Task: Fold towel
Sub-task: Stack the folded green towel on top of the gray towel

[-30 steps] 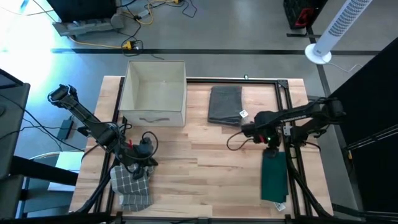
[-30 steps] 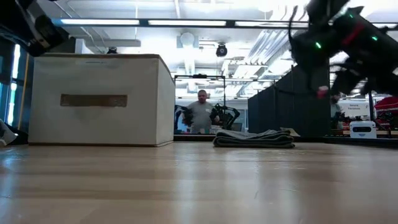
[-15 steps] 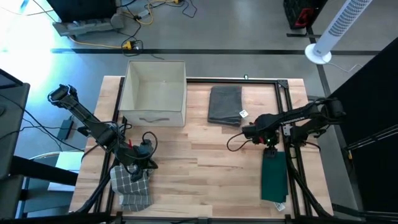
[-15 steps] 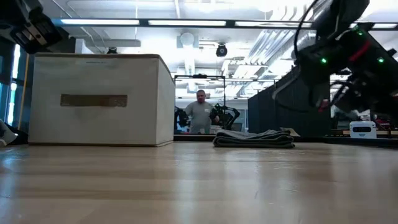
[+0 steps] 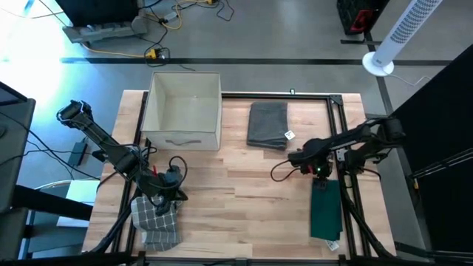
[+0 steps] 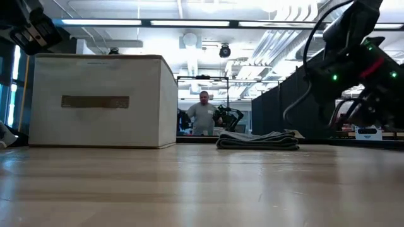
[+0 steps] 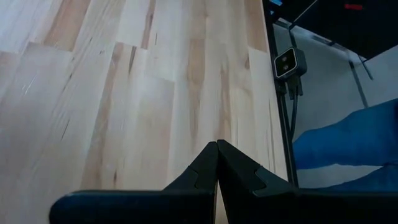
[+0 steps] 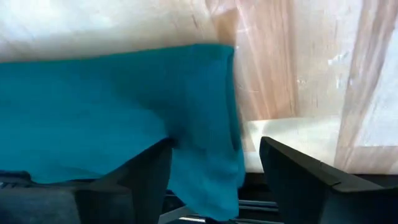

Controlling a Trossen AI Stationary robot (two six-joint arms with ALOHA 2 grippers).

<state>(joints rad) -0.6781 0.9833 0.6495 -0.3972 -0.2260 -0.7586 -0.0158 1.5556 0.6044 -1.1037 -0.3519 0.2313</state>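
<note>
The right end effector (image 5: 319, 177) hangs spread over the far end of the teal towel (image 5: 325, 210), which lies at the desk's (image 5: 244, 192) right edge, well right of the white fabric box (image 5: 183, 111). Three towels show: the teal one, a folded grey towel (image 5: 267, 124) just right of the box, and a checked towel (image 5: 157, 222) in front of it. The left end effector (image 5: 168, 198), fingers pressed together, sits above the checked towel, its arm stretched low. A person (image 6: 203, 115) stands far behind the desk.
</note>
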